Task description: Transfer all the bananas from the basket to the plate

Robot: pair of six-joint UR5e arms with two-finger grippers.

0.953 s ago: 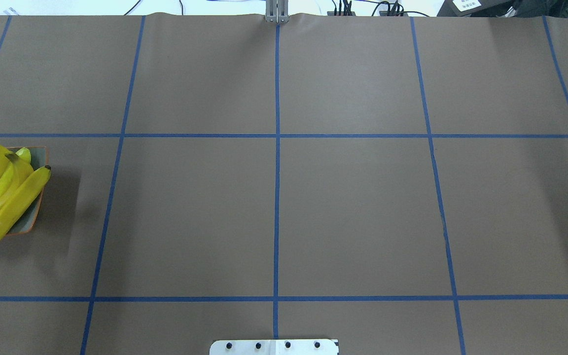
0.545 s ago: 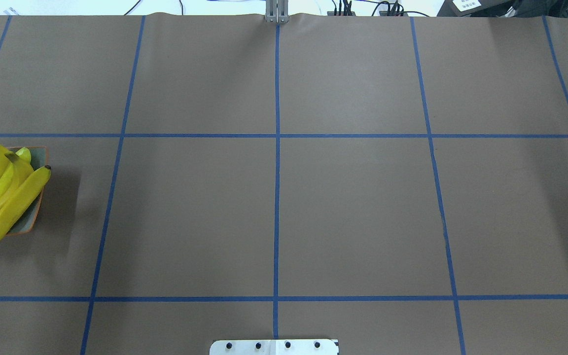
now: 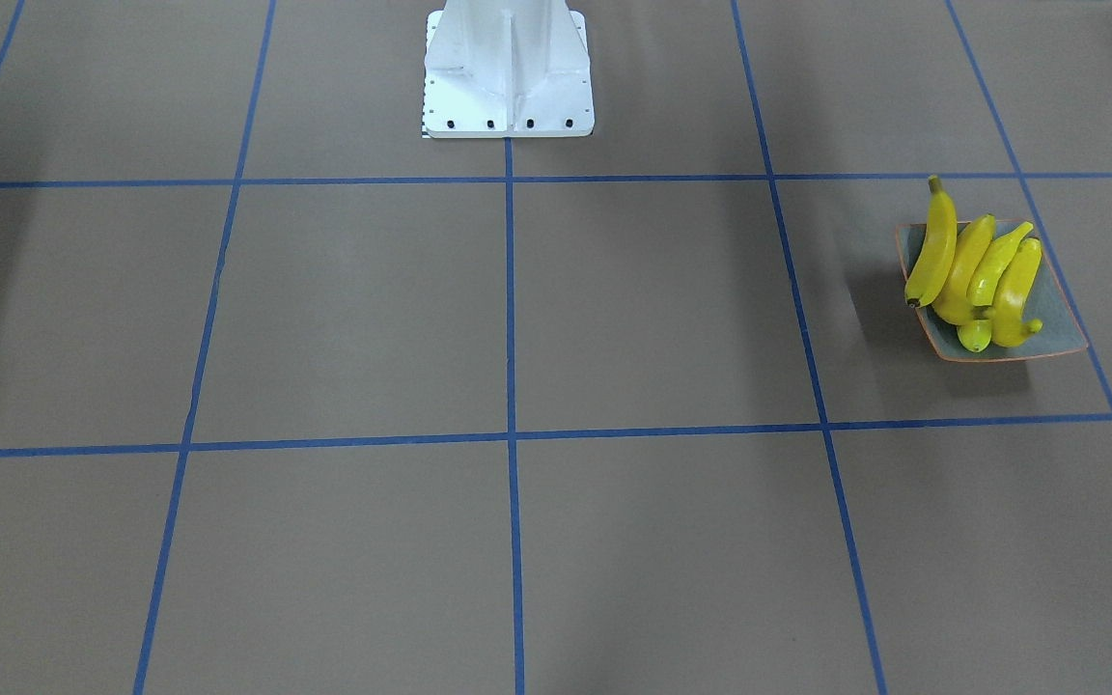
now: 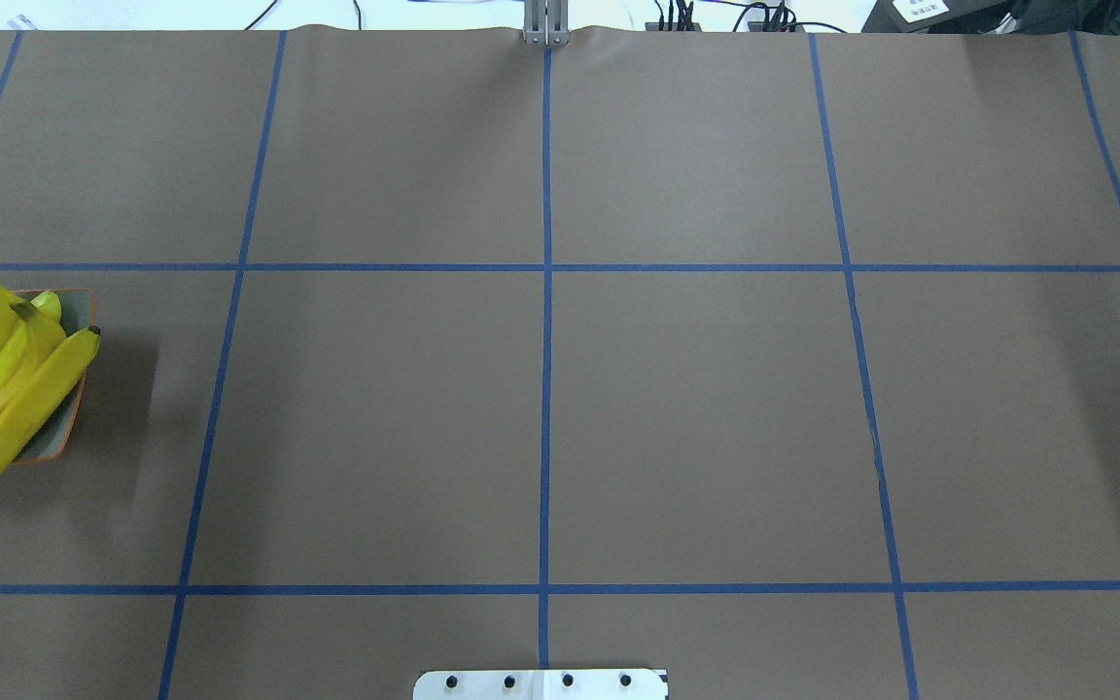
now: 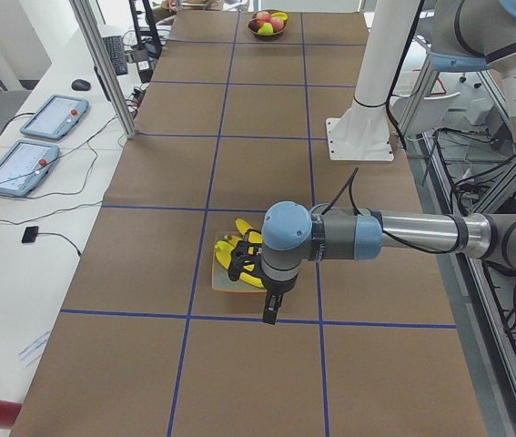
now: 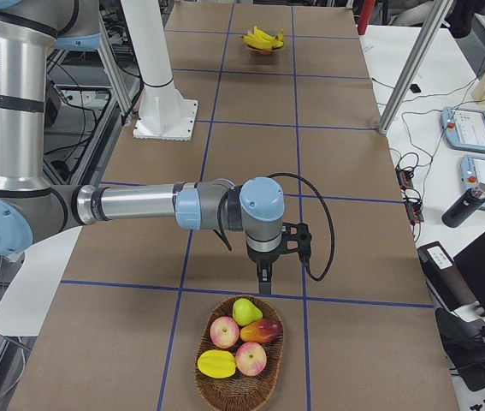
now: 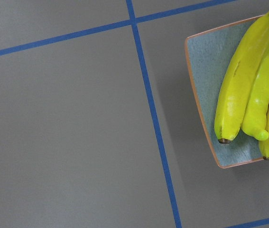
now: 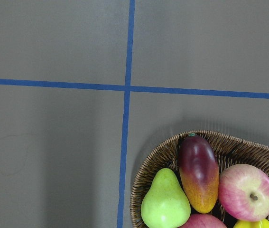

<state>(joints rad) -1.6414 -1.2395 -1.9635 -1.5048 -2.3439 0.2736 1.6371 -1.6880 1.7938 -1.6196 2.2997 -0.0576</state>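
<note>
Several yellow bananas (image 3: 976,275) lie side by side on the square grey-green plate (image 3: 1058,319) at the table's left end; they also show in the overhead view (image 4: 6,379) and the left wrist view (image 7: 248,90), on the plate (image 7: 205,61). My left gripper (image 5: 271,314) hangs just beside the plate (image 5: 224,284); I cannot tell whether it is open or shut. My right gripper (image 6: 263,278) hangs above the table just before the wicker basket (image 6: 272,364); I cannot tell its state. The basket (image 8: 148,166) holds a pear, apples and a red-yellow fruit; no banana shows in it.
The white robot base (image 3: 508,77) stands at the table's middle near edge. Aluminium posts (image 5: 103,64) (image 6: 413,60) rise at the table's far edge. Blue tape lines grid the brown table cover.
</note>
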